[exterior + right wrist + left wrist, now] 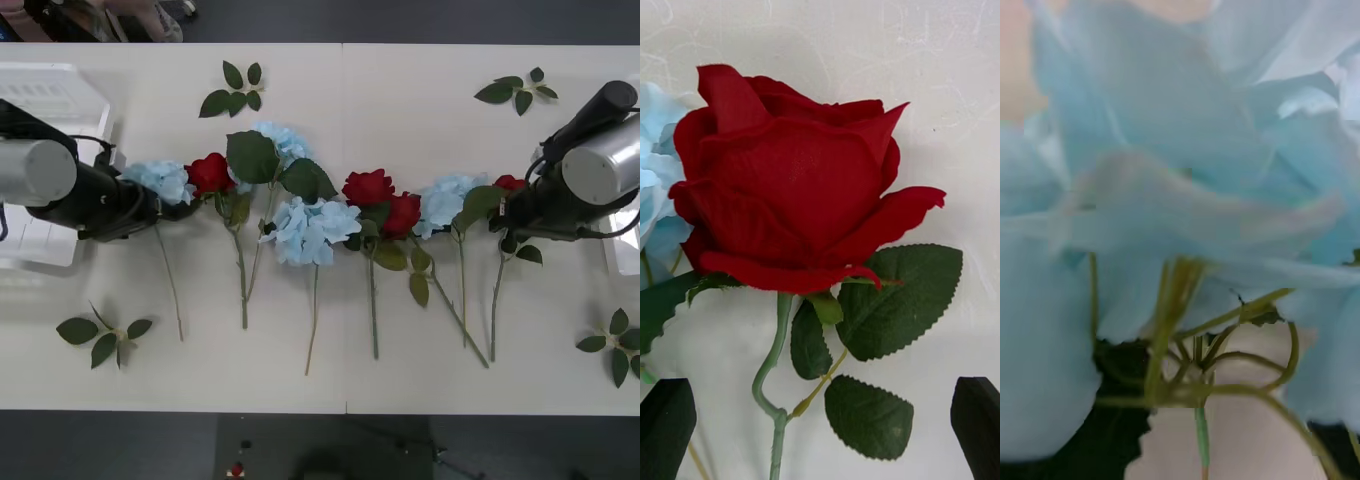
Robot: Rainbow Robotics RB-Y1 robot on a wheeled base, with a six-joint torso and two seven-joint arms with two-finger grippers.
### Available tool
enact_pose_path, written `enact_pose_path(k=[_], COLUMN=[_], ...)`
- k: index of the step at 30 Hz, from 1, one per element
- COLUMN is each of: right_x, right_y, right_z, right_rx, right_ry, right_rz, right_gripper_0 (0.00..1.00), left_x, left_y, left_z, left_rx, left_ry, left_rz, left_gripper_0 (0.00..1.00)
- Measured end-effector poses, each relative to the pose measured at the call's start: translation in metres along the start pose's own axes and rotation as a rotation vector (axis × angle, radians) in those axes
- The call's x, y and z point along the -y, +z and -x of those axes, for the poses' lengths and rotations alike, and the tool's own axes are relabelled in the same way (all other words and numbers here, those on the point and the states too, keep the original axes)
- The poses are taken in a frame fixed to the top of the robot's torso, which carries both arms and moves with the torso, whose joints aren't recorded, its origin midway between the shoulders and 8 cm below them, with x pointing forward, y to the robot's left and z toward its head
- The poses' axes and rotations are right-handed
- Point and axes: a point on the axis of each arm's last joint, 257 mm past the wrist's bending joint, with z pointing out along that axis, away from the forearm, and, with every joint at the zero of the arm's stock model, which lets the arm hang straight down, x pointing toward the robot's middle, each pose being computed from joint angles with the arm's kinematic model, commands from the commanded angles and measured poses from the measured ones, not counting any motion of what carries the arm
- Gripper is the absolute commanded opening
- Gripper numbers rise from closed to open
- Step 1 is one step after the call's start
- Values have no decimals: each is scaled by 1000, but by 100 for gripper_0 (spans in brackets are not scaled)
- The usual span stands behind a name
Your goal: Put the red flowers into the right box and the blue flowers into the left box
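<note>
Both grippers hover low — our right gripper (824, 427) open over the rightmost red rose (790, 187), our left gripper open at the leftmost blue flower (1165, 165) — we risk snagging neighbouring leaves.

White table (400, 100) has red flowers (368, 187) and blue flowers (310, 228) strung across mid-frame. Loose leaf sprigs (232, 90) sit near the corners. Left box (50, 100) is at upper left.

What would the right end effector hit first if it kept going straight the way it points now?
Most likely the rightmost red rose, centred ahead of the open right end effector; its stem runs between the fingers. Depth is unclear.
</note>
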Motion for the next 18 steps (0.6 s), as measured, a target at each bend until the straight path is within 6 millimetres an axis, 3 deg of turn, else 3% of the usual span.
enact_pose_path(k=[2, 3, 4, 5, 7, 13, 17, 18], right_x=[2, 3, 4, 4, 1, -21, -27, -28], right_y=[5, 8, 10, 12, 17, 26, 28, 28], right_z=[0, 0, 0, 0, 1, 0, 2, 3], right_rx=[2, 0, 0, -1, -2, -12, 0, 5], right_ry=[-19, -29, -36, -40, -40, -19, -32, -33], right_rz=[-17, -27, -36, -42, -45, -13, -11, -7], right_gripper_0=[100, 100, 100, 100, 100, 93, 59, 54], left_x=[2, 3, 3, 2, -1, -4, -6, -6], left_y=[5, 6, 8, 9, 12, 18, 19, 19], left_z=[1, 0, 1, 1, 2, 5, 6, 6], left_rx=[4, 6, 9, 14, 24, 45, 52, 52], left_ry=[15, 23, 34, 47, 74, 132, 147, 146], left_rz=[12, 18, 27, 37, 63, 113, 130, 130], left_gripper_0=[100, 93, 74, 38, 1, 0, 0, 0])
